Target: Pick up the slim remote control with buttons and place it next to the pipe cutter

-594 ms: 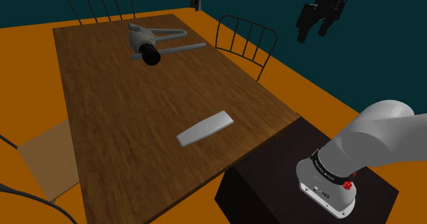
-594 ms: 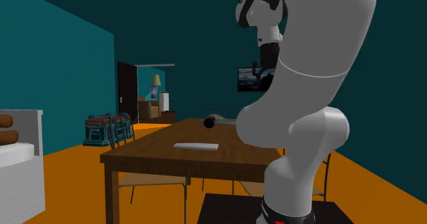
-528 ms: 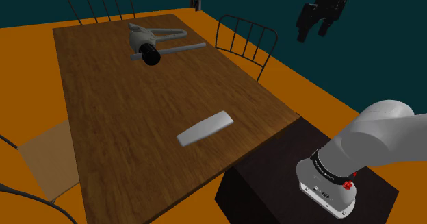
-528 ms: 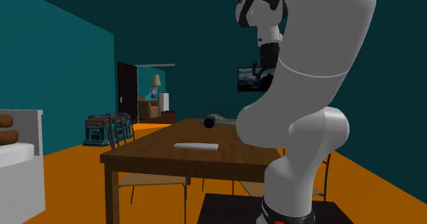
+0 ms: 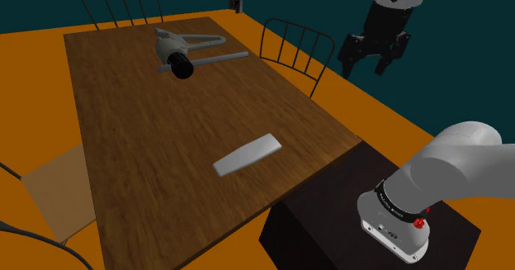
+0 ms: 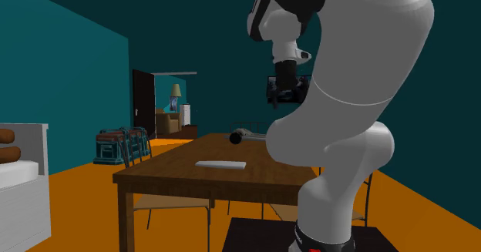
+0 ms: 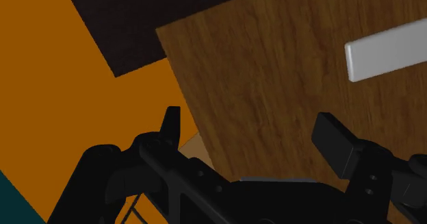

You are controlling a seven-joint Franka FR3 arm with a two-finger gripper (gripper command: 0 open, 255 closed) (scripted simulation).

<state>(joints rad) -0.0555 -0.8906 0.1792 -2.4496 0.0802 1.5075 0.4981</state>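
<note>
The flat, plain grey remote control (image 5: 248, 154) lies on the wood-grain table (image 5: 140, 157), well apart from the grey pipe cutter (image 5: 183, 52). The black gripper (image 5: 364, 68) hangs wide open, empty.

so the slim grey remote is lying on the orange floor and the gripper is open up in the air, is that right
Not quite. The remote lies on the wooden table, near the edge closest to the stand, not on the floor; the shoulder view shows it. The rest holds: the gripper is open, up in the air.
</note>
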